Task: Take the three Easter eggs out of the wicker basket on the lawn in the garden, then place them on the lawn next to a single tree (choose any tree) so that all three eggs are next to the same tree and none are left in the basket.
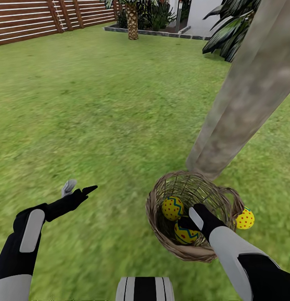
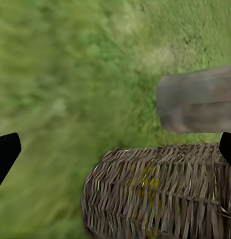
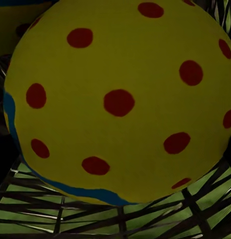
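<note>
1. Lower left of the head view: the left gripper [image 1: 78,189] hovers over the lawn [image 1: 99,104], fingers spread and empty.
2. Lower centre-right: the wicker basket [image 1: 159,234] stands upright at the foot of the tree [image 1: 245,100], two Easter eggs [image 1: 173,208] inside.
3. The right gripper [image 1: 191,221] reaches into the basket by the lower egg [image 3: 120,99]; I cannot tell its finger state.
4. A third egg [image 1: 245,218] lies on grass just outside the basket's right rim.

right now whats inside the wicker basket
Two Easter eggs: one resting against the inner wall of the wicker basket, another lower down, partly covered by the right gripper reaching in. The basket floor beneath them is hidden.
</note>
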